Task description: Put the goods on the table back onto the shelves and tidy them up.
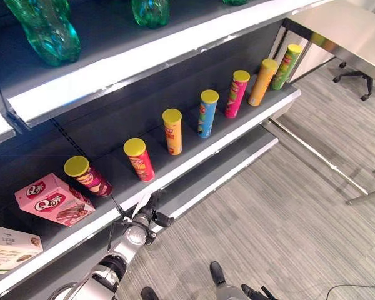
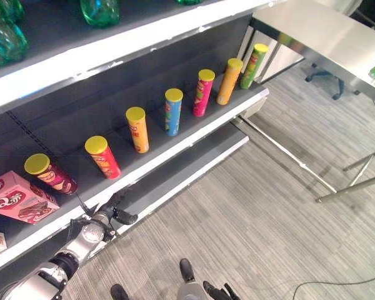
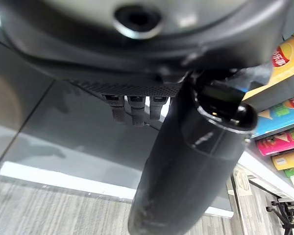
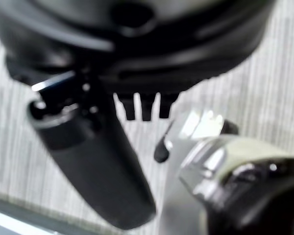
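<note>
Yellow-lidded crisp tubes line the dark grey, white-edged shelf point(image 1: 194, 164): maroon point(image 1: 90, 177), red point(image 1: 140, 160), orange point(image 1: 172, 132), blue point(image 1: 207, 114), pink point(image 1: 236, 94), orange point(image 1: 262, 82), green point(image 1: 287, 66). A pink snack box point(image 1: 53, 200) sits beside them; green bottles point(image 1: 47, 28) stand above. The floor point(image 1: 281, 212) is grey and streaked.

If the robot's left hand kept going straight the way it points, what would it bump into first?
Probably the shelf's white front edge, just below the red can. The left hand sits right under it, though depth is hard to judge.

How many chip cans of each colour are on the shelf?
Dark red cans: 1
Red cans: 1
Orange cans: 2
Blue cans: 1
Pink cans: 1
Green cans: 1
Total: 7
</note>
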You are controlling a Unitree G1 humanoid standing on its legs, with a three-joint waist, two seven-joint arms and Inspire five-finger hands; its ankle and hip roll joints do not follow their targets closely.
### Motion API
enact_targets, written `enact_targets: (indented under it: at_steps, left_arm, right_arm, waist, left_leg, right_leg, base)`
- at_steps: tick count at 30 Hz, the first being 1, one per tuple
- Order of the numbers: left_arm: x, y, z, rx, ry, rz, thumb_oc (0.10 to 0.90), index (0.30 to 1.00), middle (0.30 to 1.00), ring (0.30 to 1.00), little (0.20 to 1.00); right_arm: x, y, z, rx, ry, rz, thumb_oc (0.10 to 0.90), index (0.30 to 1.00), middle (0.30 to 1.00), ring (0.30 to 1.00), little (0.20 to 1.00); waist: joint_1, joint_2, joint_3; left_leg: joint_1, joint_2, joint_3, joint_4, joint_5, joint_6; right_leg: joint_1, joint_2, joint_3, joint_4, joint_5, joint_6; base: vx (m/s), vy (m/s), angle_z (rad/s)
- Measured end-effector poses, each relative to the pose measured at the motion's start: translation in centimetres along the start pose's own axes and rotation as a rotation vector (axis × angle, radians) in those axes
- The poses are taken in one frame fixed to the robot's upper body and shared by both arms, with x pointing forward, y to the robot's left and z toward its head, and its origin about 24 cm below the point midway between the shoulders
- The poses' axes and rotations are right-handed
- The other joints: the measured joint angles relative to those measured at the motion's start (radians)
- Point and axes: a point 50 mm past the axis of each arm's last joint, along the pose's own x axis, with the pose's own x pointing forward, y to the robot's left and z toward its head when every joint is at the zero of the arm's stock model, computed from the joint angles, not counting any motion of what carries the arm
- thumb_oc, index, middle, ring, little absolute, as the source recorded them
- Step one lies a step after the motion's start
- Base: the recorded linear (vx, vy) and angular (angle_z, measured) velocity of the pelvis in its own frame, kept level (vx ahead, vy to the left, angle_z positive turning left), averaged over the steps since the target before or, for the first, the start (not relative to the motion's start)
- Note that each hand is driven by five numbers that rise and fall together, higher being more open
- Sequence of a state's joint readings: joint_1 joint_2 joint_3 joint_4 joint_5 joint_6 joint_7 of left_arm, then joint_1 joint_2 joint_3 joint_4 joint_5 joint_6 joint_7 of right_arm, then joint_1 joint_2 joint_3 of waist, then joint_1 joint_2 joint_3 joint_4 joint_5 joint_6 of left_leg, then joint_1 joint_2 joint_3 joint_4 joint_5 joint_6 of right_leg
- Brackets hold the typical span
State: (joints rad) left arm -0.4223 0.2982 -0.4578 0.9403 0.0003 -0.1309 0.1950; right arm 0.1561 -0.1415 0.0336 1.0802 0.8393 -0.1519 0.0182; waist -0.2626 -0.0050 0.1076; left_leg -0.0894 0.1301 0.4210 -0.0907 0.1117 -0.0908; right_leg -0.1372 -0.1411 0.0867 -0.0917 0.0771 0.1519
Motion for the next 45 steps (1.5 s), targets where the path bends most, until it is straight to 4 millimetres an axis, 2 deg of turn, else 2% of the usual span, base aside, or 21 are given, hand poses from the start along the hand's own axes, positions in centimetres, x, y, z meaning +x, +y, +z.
enact_targets:
  at_steps: [5,14,17,21,27,45]
  left_arm:
    - [0.5,0.7,1.2,0.004,-0.031,0.033,0.800,0.900,0.900,0.900,0.900]
    - [0.8,1.2,1.8,-0.028,-0.040,0.066,0.800,0.900,0.900,0.900,0.900]
    - [1.0,1.5,2.0,-0.029,-0.042,0.085,0.800,0.900,0.900,0.900,0.900]
    - [1.4,2.9,1.9,-0.013,-0.029,0.130,0.800,0.900,0.900,0.900,0.900]
    - [1.7,5.0,2.4,-0.024,-0.038,0.196,0.800,0.900,0.900,0.900,0.900]
    - [1.8,5.2,3.2,-0.132,-0.056,0.220,0.800,0.900,0.900,0.900,0.900]
  right_arm:
    - [0.1,1.1,0.4,-0.023,-0.021,0.045,0.800,0.900,0.900,0.900,0.900]
    - [0.1,1.2,0.5,-0.027,-0.027,0.048,0.800,0.900,0.900,0.900,0.900]
    - [0.1,1.4,0.4,-0.040,-0.023,0.057,0.800,0.900,0.900,0.900,0.900]
    - [0.1,2.3,0.7,-0.055,-0.043,0.097,0.800,0.900,0.900,0.900,0.900]
    - [0.1,2.3,0.5,-0.060,-0.040,0.090,0.800,0.900,0.900,0.900,0.900]
    - [0.2,2.5,0.8,-0.066,-0.060,0.097,0.800,0.900,0.900,0.900,0.900]
  waist:
    - [-0.002,-0.001,0.001]
    - [-0.004,-0.006,0.004]
    - [-0.008,-0.015,0.010]
    - [-0.025,-0.026,0.015]
    - [-0.029,-0.044,0.023]
    - [-0.028,-0.044,0.022]
  left_leg:
    - [-0.012,0.004,0.007,0.000,0.000,0.000]
    - [-0.023,0.015,0.010,0.000,0.001,-0.002]
    - [-0.023,0.016,0.011,0.000,0.001,-0.002]
    - [-0.041,0.017,0.019,0.000,0.003,-0.005]
    - [-0.058,0.034,0.034,0.000,0.009,-0.014]
    - [-0.047,0.047,0.035,0.000,0.013,-0.019]
  right_leg:
    - [-0.017,0.004,0.004,0.000,0.001,0.000]
    - [-0.030,0.016,0.006,0.000,0.003,-0.004]
    - [-0.032,0.016,0.007,0.000,0.003,-0.004]
    - [-0.057,0.019,0.018,0.000,0.009,-0.005]
    - [-0.086,0.037,0.034,0.000,0.019,-0.011]
    - [-0.076,0.050,0.035,0.000,0.022,-0.015]
  base:
    - [0.00,-0.024,-0.04]
    - [0.00,-0.004,0.00]
    - [0.01,-0.038,-0.01]
    - [-0.01,-0.033,-0.07]
    - [0.02,-0.036,-0.11]
    - [0.02,-0.005,0.00]
